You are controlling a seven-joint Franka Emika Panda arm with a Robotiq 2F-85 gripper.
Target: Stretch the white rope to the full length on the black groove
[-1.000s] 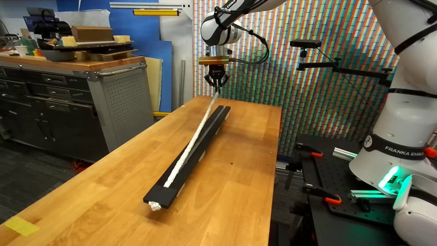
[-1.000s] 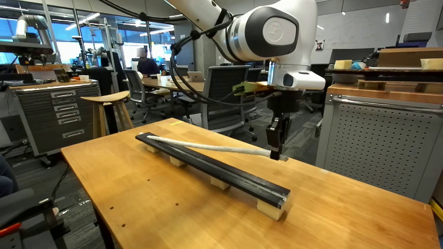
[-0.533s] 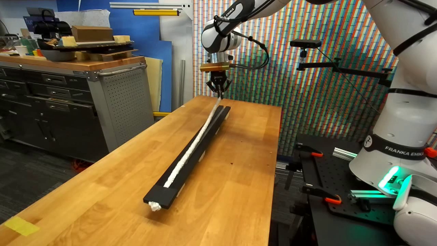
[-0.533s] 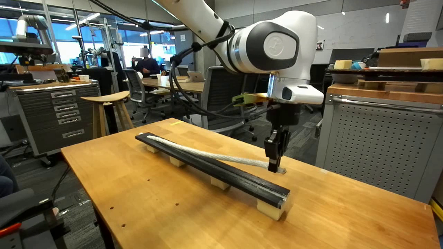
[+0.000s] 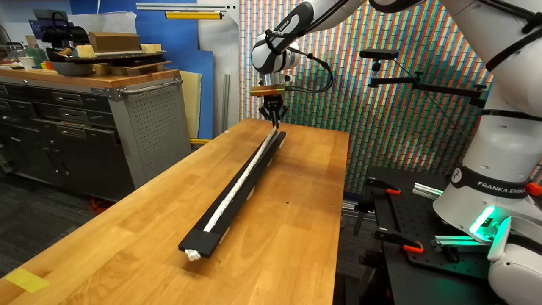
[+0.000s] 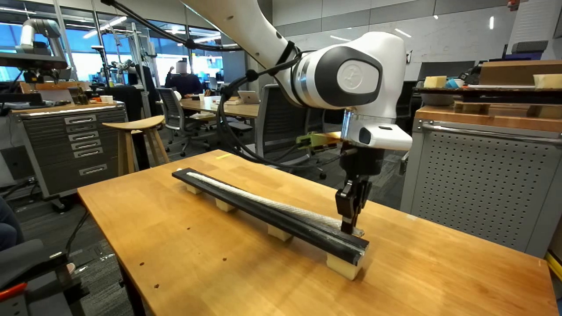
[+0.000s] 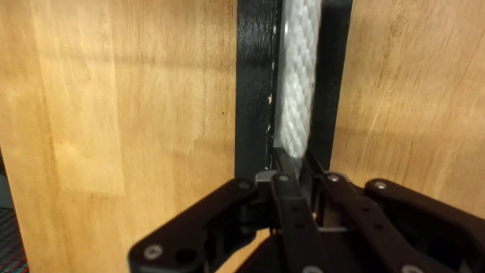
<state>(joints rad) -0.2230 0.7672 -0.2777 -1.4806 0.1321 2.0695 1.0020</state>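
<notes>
The white rope point(image 5: 237, 186) runs straight along the black groove point(image 5: 204, 242) in both exterior views. Its frayed near end sticks out past a black cap at one end of the bar. My gripper point(image 6: 350, 230) is shut on the rope point(image 6: 263, 201) near its far end, just short of the groove's open end point(image 6: 298, 231). A short stub of rope shows beyond the fingers. Near the gripper the rope sits slightly above the channel. In the wrist view the rope point(image 7: 299, 72) lies over the channel between the black walls point(image 7: 254, 94) and enters between the fingertips point(image 7: 293, 161).
Pale blocks point(image 6: 344, 267) hold the bar above the wooden table point(image 5: 292, 254). Yellow tape point(image 5: 26, 280) marks a table corner. A camera on a black mount point(image 5: 379, 54) stands beside the table. A tool cabinet point(image 6: 491, 188) is beyond the table edge.
My gripper has moved down and slightly toward the groove, still holding the rope. The rope has gone from slanting above and beside the bar to lying along the channel.
</notes>
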